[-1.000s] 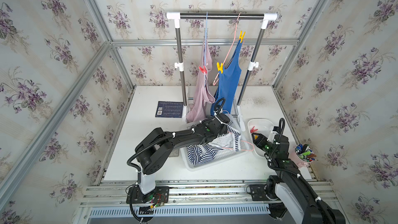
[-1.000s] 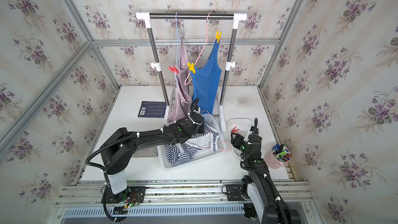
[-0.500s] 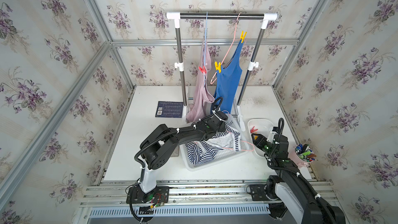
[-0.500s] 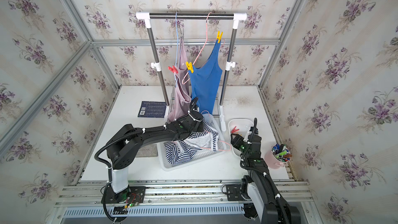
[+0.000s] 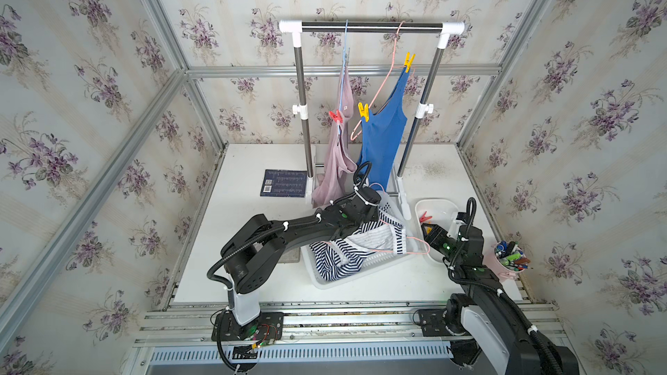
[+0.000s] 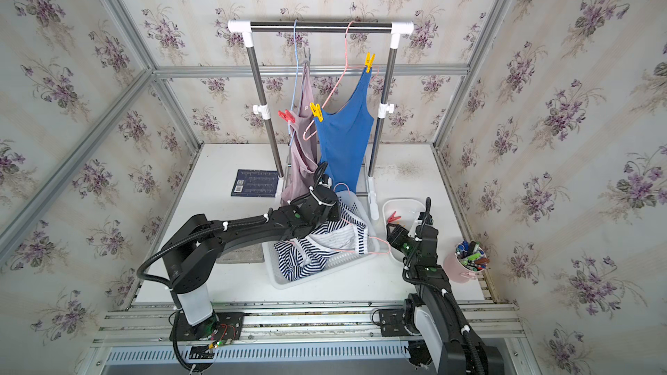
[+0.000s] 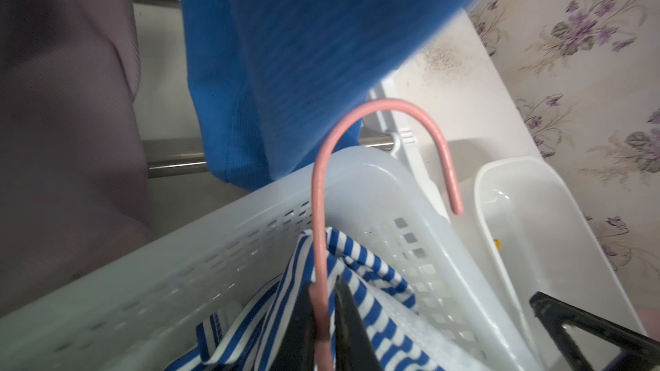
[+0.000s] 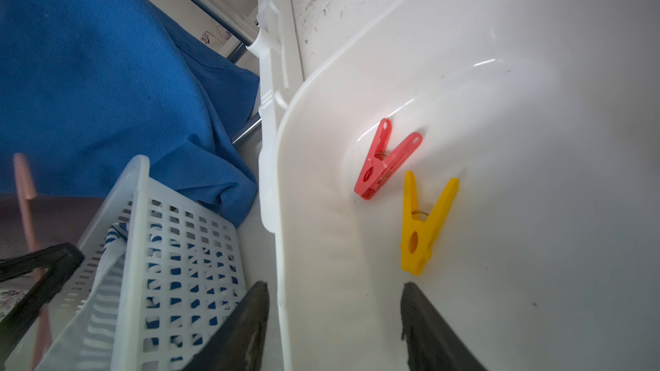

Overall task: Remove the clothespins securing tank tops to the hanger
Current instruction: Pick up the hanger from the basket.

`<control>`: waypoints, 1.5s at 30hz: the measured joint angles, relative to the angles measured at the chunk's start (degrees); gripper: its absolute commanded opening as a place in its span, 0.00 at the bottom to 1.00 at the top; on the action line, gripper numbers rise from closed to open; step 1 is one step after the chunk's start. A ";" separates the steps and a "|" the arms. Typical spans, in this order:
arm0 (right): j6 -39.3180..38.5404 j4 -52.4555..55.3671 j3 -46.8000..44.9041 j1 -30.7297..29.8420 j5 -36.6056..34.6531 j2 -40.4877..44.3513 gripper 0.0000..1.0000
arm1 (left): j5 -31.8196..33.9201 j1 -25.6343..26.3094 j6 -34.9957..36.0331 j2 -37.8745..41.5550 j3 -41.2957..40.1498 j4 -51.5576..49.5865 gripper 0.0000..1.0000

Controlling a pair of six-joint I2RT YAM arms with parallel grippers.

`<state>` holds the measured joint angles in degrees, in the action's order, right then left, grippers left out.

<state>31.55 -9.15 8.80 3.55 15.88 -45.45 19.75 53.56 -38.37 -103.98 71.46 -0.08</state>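
Observation:
My left gripper is shut on the neck of a pink hanger that lies in the white basket with the striped tank top. On the rack, the blue tank top hangs from a second pink hanger with two yellow clothespins. A red clothespin holds the mauve tank top. My right gripper stands open over the white bin, empty. A red clothespin and a yellow clothespin lie in that bin.
The rack's steel posts and white feet stand just behind the basket. A dark booklet lies at the left of the rack. A pink cup of pens stands at the right table edge, beside my right arm.
My left gripper has closed on the pink hanger's neck in the basket, and its arm has shifted a little. The right arm has not moved.

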 measured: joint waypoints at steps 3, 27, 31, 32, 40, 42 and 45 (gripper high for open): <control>0.00 0.02 0.02 0.00 0.00 0.87 0.59 | 3.28 2.08 1.18 3.17 -0.52 -0.20 0.00; -1.95 0.46 7.13 0.00 5.18 10.34 0.61 | 32.24 12.59 15.19 27.63 -21.42 25.70 0.00; -1.90 0.26 7.43 -0.57 7.19 11.87 0.68 | 32.44 12.87 18.51 29.40 -23.71 34.23 0.00; -1.92 0.17 7.61 -1.01 7.34 12.26 0.70 | 32.41 12.96 19.19 29.79 -23.82 35.65 0.00; -4.72 0.00 12.22 -11.39 6.60 13.49 0.74 | 29.90 13.51 28.28 32.89 -20.15 40.83 0.00; -5.35 -0.33 13.27 -14.10 6.01 13.92 0.72 | 28.76 13.60 30.60 33.00 -17.25 39.01 0.00; -6.36 -2.45 14.12 -16.96 5.51 15.15 0.72 | 27.45 13.60 33.33 33.00 -11.56 33.16 0.00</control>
<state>25.19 -11.60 22.92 -13.41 21.39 -30.30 47.20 67.16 -5.04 -70.98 59.90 33.08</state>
